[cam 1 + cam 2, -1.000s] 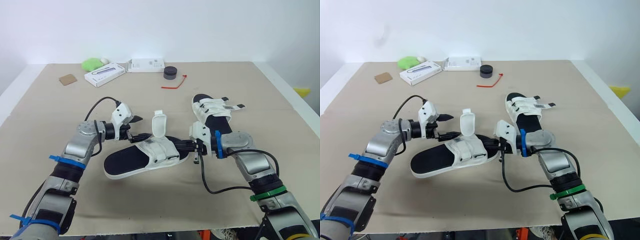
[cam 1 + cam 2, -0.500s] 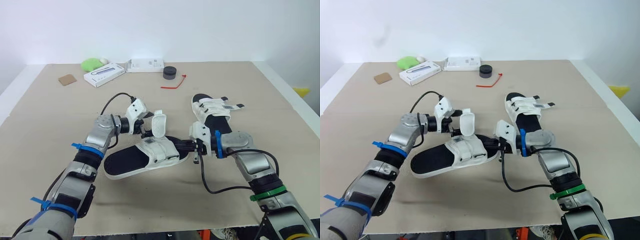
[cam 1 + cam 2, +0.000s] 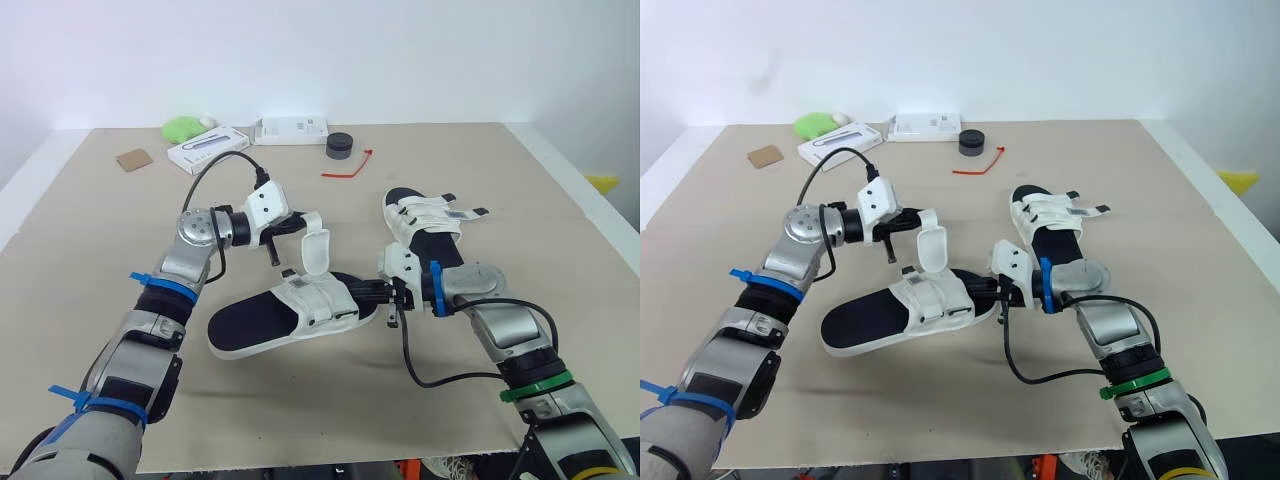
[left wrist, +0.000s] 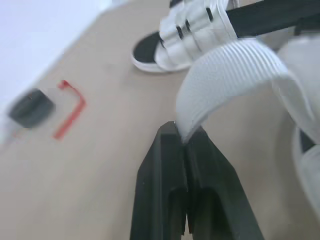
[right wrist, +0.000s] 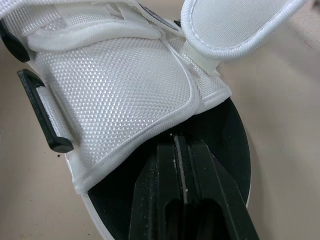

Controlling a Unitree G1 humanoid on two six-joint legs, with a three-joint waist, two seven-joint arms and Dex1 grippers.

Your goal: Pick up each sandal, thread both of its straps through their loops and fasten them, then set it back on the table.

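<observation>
A white-strapped sandal with a black insole (image 3: 262,318) lies in front of me, and one end of it is held down by my right gripper (image 3: 373,293), whose shut fingers rest on its insole. One wide white strap (image 3: 318,248) stands up from it, unthreaded. My left gripper (image 3: 298,224) is shut on that strap's upper tip (image 4: 220,70), its fingers (image 4: 170,150) pressed together on the webbing. The second sandal (image 3: 425,225) rests on the table (image 3: 120,230) to the right, behind my right arm.
Along the far edge sit a green object (image 3: 183,128), two white boxes (image 3: 208,148) (image 3: 292,130), a black round puck (image 3: 340,146), a red tie (image 3: 350,165) and a brown card (image 3: 134,159). The table's right edge (image 3: 580,200) runs close to the second sandal.
My left gripper swung in from the left to the raised strap and shut on its tip. The right gripper and the sandal held their place.
</observation>
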